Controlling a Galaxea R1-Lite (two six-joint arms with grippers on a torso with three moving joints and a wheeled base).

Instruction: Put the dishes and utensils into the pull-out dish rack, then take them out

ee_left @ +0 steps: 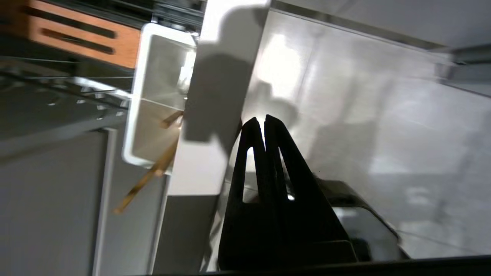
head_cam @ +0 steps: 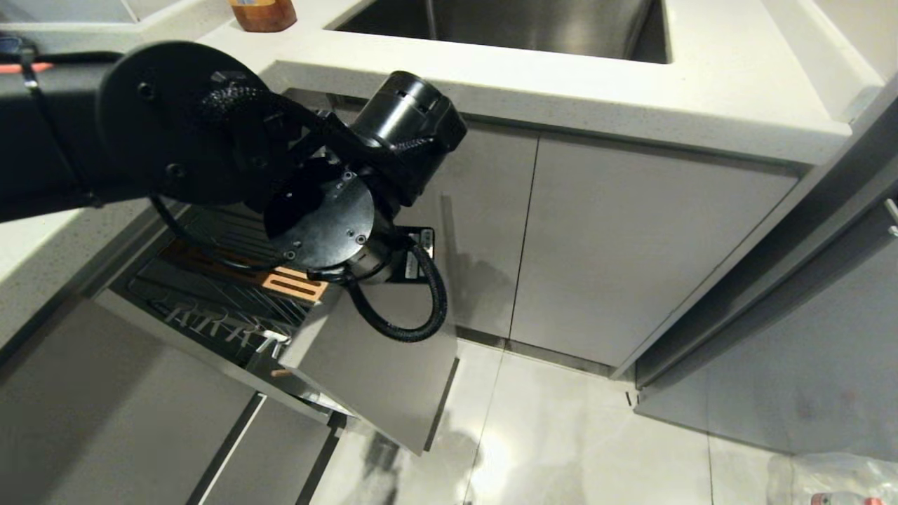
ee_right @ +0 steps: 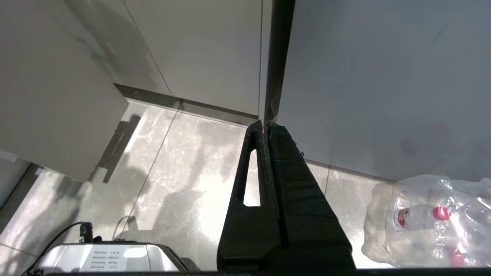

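1. Left arm reaches over the pull-out dish rack point(head_cam: 231, 294), which stands pulled out from under the counter point(head_cam: 631, 84). Its black wrist joints block much of the rack in the head view.
2. Left gripper point(ee_left: 257, 122): fingers pressed together, tips touching, nothing btwn them. It hangs just outside the rack's pale grey front panel point(head_cam: 379, 379), over the glossy floor tiles point(ee_left: 345, 134).
3. Rack's chrome wire basket point(head_cam: 210, 319) shows, w/ the slotted copper-brown strip point(head_cam: 295, 284) running across it.
4. White utensil caddy point(ee_left: 134, 115) sits at the rack's corner, right behind the front panel.
5. Chopsticks point(ee_left: 145, 180): thin, light-brown, lying tilted in the caddy, ends poking out past its rim. Left wrist view shows them best; in the head view only a small brown tip by the panel.
6. Can't spot any bowl, plate or spoon, though the arm hides part of the basket.
7. Right gripper point(ee_right: 266, 124): also closed tight, empty. It hangs low, well away from the rack, held nearly level near the cabinet doors point(ee_right: 211, 53).
8. A plastic-wrapped pack of bottles w/ red caps point(ee_right: 425, 218) lies on the floor off to the right side, near the right gripper.
9. Steel sink point(head_cam: 505, 28) is set into the counter above the cabinets; a brown jar-like thing point(head_cam: 263, 14) stands on the counter left of it.
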